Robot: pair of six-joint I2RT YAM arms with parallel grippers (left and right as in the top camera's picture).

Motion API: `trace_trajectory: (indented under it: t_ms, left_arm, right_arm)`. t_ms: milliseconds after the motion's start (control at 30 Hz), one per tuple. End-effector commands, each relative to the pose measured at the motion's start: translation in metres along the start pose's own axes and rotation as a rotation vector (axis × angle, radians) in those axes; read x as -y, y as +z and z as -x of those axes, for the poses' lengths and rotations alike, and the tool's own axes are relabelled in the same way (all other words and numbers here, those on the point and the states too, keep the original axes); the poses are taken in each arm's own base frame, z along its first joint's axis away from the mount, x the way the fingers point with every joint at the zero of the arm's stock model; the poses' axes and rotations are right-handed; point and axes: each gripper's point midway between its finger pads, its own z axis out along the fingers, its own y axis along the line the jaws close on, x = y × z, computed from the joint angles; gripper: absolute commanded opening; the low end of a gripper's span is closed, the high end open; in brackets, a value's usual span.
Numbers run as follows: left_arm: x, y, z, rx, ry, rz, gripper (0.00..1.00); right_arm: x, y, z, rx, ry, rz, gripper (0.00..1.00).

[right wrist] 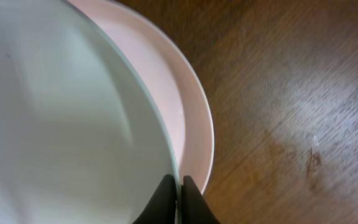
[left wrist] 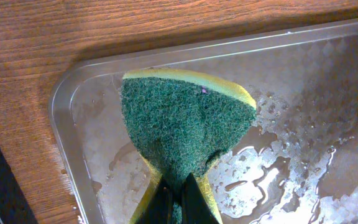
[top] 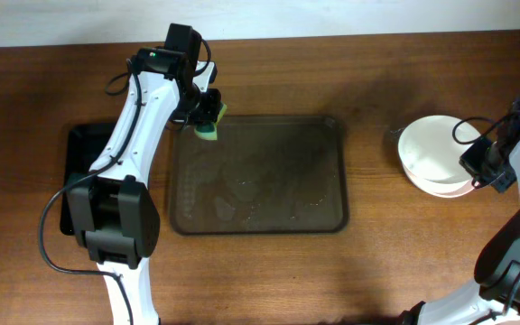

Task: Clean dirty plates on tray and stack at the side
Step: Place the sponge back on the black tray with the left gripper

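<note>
The dark-brown tray lies in the middle of the table, wet and with no plate on it; it also shows in the left wrist view. My left gripper is shut on a green-and-yellow sponge above the tray's far left corner. To the right of the tray, the plates are stacked. My right gripper is shut on the rim of the top pale blue-green plate, which lies over a pale pink plate.
A narrow black tray lies at the left, partly under my left arm. Water pools on the brown tray floor. Bare wood table surrounds the plate stack.
</note>
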Motion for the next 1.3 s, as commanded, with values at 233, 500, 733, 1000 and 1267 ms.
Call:
trace_trajectory:
  t_ms: [233,500,733,1000,1267]
  left_arm:
    - [-0.01,-0.103,0.007,0.1,-0.026,0.077,0.01]
    - [-0.14,-0.157,-0.061,0.002,-0.407,0.326,0.01]
    - [-0.212,-0.048,-0.119,-0.175,-0.527,0.414,0.01]
    - [-0.214,-0.015,-0.129,-0.171,-0.534,0.39,0.78]
    - [-0.131,-0.161,-0.049,0.266,-0.408,0.173,0.87]
  right_arm:
    - [-0.042,-0.109,0.011,0.073,-0.101,0.258,0.59]
    - [-0.156,-0.138,-0.052,0.104,-0.453,0.404,0.68]
    - [-0.198,-0.148,-0.082,0.197,-0.608,0.365,0.82]
    - [-0.197,-0.147,-0.083,0.191,-0.609,0.361,0.82]
    - [-0.162,-0.269,-0.072,0.374,-0.601,0.405,0.85]
